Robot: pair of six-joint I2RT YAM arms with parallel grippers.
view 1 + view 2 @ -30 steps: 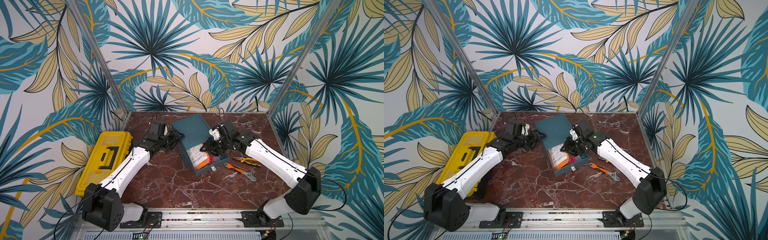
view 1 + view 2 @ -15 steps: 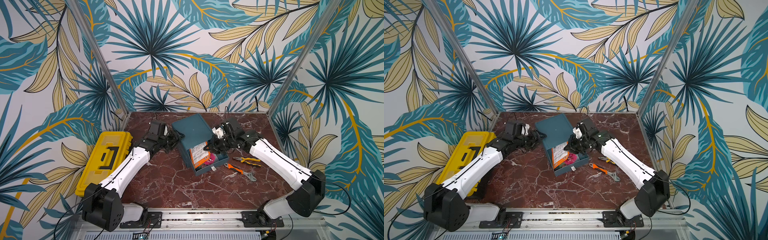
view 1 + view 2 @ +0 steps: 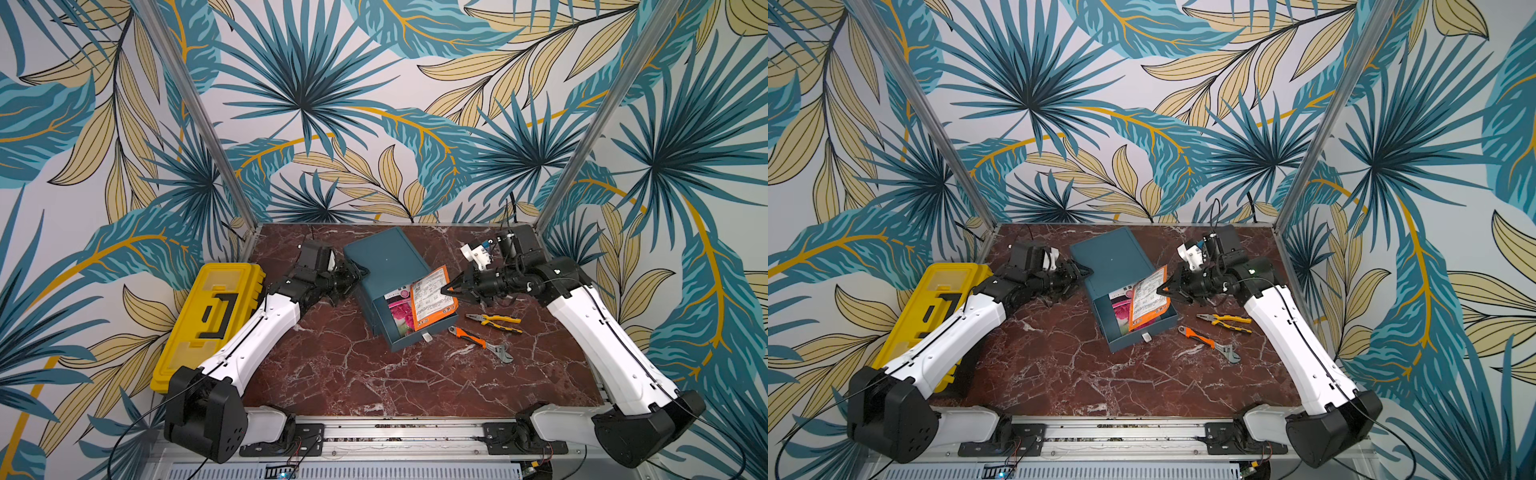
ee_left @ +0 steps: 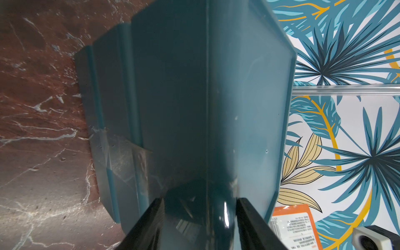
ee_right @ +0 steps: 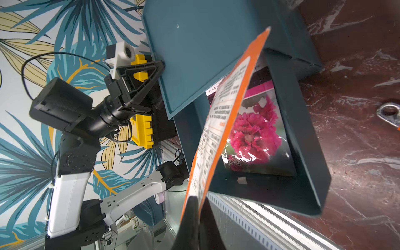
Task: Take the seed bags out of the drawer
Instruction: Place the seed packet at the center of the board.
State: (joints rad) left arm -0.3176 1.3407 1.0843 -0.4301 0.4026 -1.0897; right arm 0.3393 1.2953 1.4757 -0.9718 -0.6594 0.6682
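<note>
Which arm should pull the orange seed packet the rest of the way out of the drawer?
Right. The right gripper is shut on the orange packet, tilted up out of the drawer. The left gripper is part open at the cabinet corner, bracing it.

Both top views are found bright and diffusely lit; only soft shadows are cast on the bench beneath the arms, and focus is sharp. In the left wrist view, the teal box ahead of the left pincer is rendered dim, its edges bowed. Beyond the right pincer, glare is noted on the pink seed bag. The orange seed bag nearest it is blurred.
</note>
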